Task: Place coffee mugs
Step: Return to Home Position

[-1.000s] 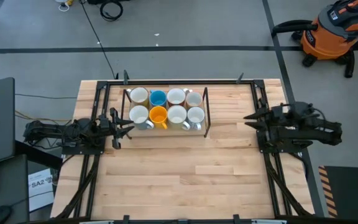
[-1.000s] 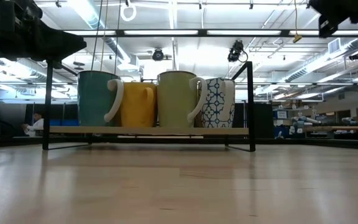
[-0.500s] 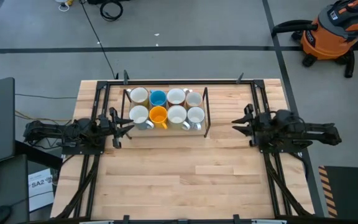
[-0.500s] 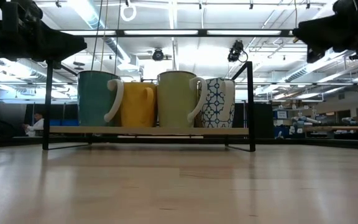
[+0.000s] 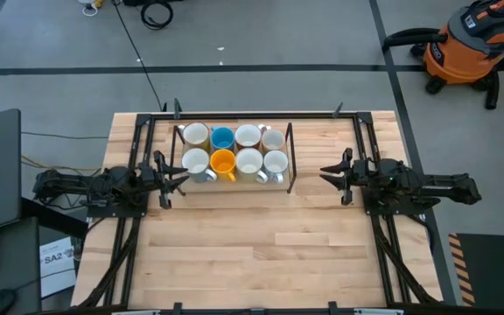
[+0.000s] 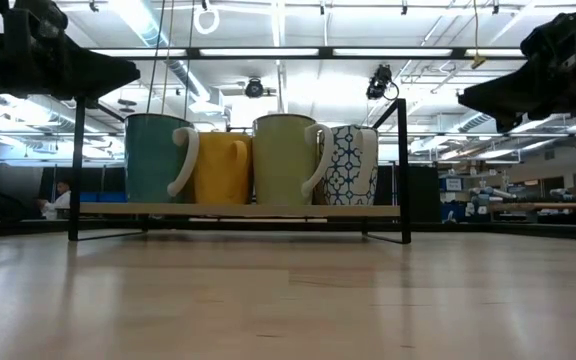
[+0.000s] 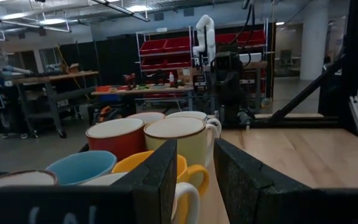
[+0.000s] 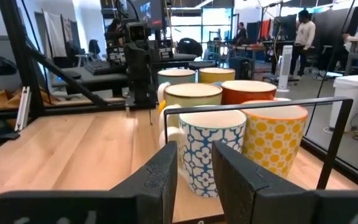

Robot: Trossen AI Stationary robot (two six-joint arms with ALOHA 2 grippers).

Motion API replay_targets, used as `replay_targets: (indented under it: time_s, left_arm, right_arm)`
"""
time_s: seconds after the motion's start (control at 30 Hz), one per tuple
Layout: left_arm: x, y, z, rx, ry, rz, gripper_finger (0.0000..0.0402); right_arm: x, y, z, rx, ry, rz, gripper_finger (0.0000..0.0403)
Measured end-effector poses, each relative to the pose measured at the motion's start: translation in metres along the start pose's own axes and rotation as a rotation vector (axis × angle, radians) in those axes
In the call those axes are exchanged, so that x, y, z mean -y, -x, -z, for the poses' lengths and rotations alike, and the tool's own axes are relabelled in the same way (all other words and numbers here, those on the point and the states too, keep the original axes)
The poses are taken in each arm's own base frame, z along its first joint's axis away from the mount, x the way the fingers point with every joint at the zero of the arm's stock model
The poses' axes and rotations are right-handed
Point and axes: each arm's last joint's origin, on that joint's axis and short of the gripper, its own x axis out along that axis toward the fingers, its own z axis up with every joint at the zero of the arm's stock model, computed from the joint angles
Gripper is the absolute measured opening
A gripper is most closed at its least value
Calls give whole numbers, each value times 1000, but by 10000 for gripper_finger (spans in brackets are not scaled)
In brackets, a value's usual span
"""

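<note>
We see the left claw (image 5: 171, 175) with its fingers a narrow gap apart, holding nothing. It sits just beside the left end of the shelf (image 5: 291, 159), and its arm lies low and level, pointing inward. The right claw (image 5: 331, 172) is also narrowly parted and empty. It faces the shelf's right end from a little farther off, its arm stretched flat too. Eight mugs (image 5: 234, 150) stand on the shelf in two rows of four, at the far middle of the table (image 5: 252, 249). A paper (image 5: 53, 259) by the table's left corner reads "SA2".
</note>
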Motion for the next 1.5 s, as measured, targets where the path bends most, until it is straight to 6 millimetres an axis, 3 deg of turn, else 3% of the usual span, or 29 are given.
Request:
replay_targets:
  time_s: [0.57, 0.87, 1.5]
  left_arm:
    - [0, 0, 4, -49, -50, -13, 112]
    - [-2, 1, -11, 110, 20, -33, 112]
    - [-2, 1, -13, 128, 26, -32, 112]
  right_arm:
    - [0, 0, 0, 0, -1, -7, 105]
    - [0, 0, 0, 0, -1, -7, 105]
    - [0, 0, 0, 0, -1, -7, 105]
